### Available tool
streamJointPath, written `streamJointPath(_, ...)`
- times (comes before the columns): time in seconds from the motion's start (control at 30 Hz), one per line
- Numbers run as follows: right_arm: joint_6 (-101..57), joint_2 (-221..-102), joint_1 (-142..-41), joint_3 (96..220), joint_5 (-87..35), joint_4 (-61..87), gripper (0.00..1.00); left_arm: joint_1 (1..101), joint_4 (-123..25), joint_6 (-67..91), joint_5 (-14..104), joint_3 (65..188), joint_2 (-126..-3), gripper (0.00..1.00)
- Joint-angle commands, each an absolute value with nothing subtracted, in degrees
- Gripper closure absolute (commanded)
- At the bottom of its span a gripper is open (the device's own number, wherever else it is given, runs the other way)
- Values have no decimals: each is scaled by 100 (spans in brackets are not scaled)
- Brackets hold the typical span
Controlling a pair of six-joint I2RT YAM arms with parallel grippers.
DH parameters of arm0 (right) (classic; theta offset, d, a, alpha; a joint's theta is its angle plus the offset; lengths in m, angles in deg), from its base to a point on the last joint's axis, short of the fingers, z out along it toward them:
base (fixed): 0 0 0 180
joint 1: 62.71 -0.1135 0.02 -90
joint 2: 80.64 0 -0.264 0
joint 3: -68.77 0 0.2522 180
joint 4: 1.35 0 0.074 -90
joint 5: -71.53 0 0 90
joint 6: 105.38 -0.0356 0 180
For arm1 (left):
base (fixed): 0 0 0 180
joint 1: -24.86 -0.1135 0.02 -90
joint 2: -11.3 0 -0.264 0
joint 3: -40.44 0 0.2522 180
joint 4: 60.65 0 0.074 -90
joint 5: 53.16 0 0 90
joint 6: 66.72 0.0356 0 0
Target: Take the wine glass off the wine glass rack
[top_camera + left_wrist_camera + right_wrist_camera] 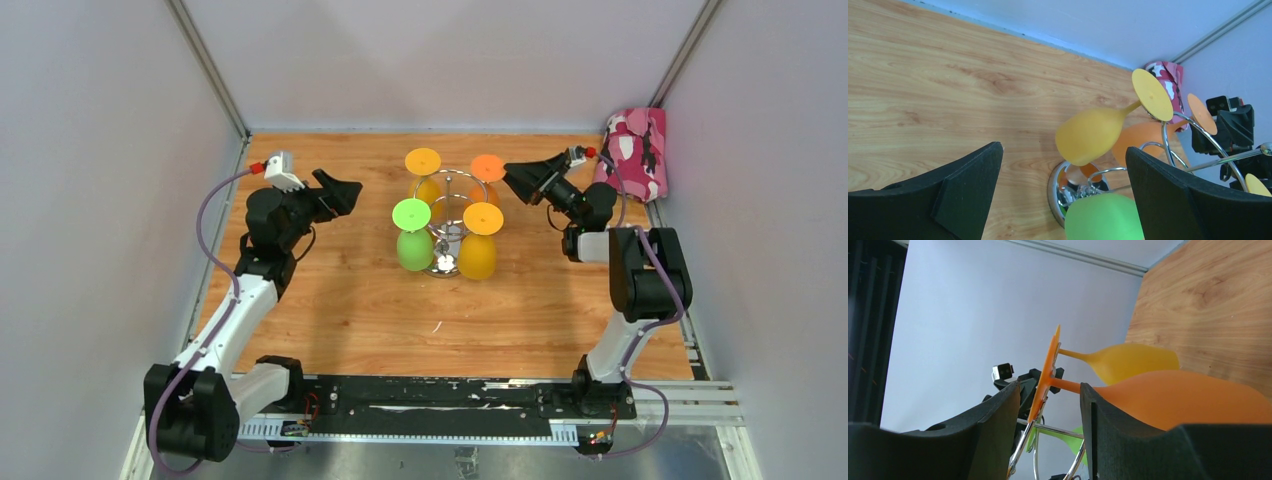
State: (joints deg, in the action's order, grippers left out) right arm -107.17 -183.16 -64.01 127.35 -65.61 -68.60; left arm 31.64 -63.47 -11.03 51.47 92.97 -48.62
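Observation:
The chrome wine glass rack (443,262) stands mid-table with several coloured glasses hanging bowl-down. The orange wine glass (488,167) hangs at the back right. My right gripper (510,175) reaches it from the right. In the right wrist view its fingers (1050,390) straddle the orange foot and stem (1048,375), partly narrowed, with gaps on both sides; the orange bowl (1188,400) lies past the right finger. The foot still rests on the rack wire (1023,445). My left gripper (350,190) is open left of the rack, holding nothing (1063,150).
Yellow (423,163), green (411,215) and yellow-orange (483,220) glasses also hang on the rack. A pink patterned cloth bag (635,150) sits in the back right corner. Grey walls enclose the table on three sides.

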Motion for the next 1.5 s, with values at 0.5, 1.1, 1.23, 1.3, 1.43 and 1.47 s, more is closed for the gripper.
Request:
streamJointPath(0.5,-9709,-17567,-6476,12911,-6891,-5727,42,3094,-6481,-1127,5213,9176,-4907,0)
streamJointPath(1.1,-9094,-17601,-6846,13135,-6774,-4820,65,3092,-6422,-1094,5220,9173,-4828,0)
streamJointPath(1.23,-9127,-17653,-6863,13140,-6763,-4889,80,3094,-6404,-1077,5213,9183,-4806,0)
streamJointPath(1.3,-9113,-17648,-6862,13147,-6745,-4909,84,3092,-6395,-1082,5213,9190,-4804,0)
streamJointPath(1.43,-9097,-17638,-6874,13189,-6713,-4881,88,3092,-6386,-1076,5228,9217,-4819,0)
streamJointPath(1.47,-9102,-17636,-6865,13200,-6716,-4876,89,3094,-6386,-1078,5235,9225,-4817,0)
